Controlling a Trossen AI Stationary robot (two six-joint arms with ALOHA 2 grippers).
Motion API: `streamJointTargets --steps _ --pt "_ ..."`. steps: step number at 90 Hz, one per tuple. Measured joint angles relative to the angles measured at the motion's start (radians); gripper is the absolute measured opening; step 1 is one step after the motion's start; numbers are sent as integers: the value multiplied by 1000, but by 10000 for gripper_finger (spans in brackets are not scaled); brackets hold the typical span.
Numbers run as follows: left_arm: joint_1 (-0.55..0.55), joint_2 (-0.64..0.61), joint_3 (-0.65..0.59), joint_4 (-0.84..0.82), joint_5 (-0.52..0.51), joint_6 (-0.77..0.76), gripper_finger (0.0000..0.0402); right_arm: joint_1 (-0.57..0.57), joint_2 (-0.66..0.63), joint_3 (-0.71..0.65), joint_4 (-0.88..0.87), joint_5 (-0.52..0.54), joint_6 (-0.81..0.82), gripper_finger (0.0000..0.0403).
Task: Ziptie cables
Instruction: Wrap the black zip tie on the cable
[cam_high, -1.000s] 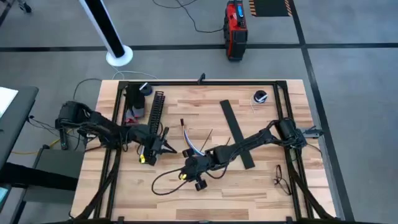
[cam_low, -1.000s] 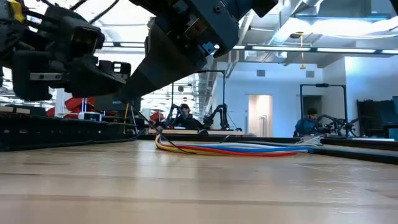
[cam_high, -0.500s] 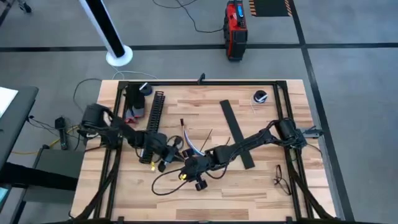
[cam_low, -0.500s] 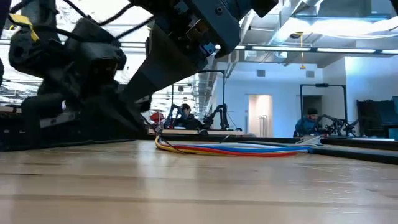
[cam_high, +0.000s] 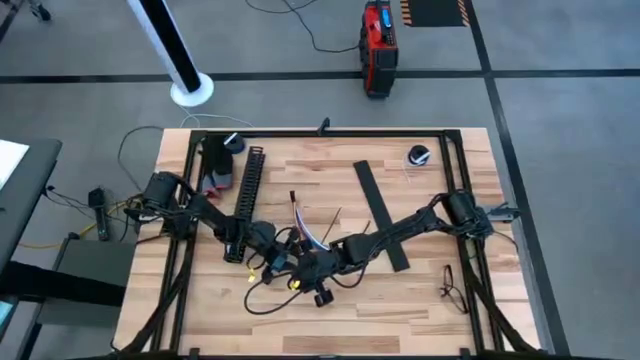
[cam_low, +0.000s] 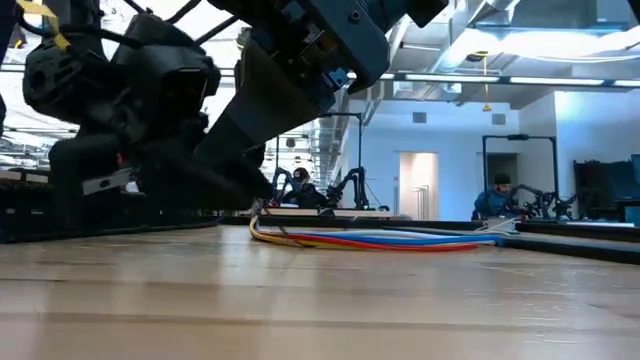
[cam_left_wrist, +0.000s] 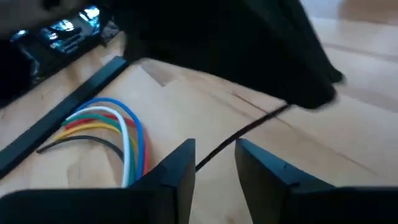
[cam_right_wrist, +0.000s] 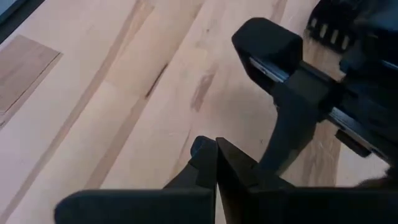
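left claw: parted, straddling black tie | cables near | labels: apparently unreadable

Mid-table is crowded: the left gripper and right gripper sit almost touching beside the multicoloured cable bundle. A long black comb-slotted channel blocks the far left; a flat black strip crosses centre-right. Bare wooden table lies open near right.

The left gripper holds its fingers slightly parted (a narrow gap shows), just beside the right gripper, whose fingers press together.
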Motion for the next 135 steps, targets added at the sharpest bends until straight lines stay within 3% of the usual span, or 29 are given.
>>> streamJointTargets --steps 26,53,90,100,116,135 --pt "-9 0 4 -17 12 -46 111 4 0 0 -6 0 -3 0" --pt "-9 1 4 -88 -38 32 111 4 0 0 -6 1 -3 0" --pt "-12 127 63 43 -58 -35 110 4 0 0 15 2 -11 0" --pt "-16 130 72 43 -63 -48 87 4 0 0 14 2 -11 0" --pt "-15 131 72 35 -38 -79 11 4 0 0 14 5 -15 0" --pt "-15 132 71 31 28 -130 3 6 0 0 11 4 -18 0"
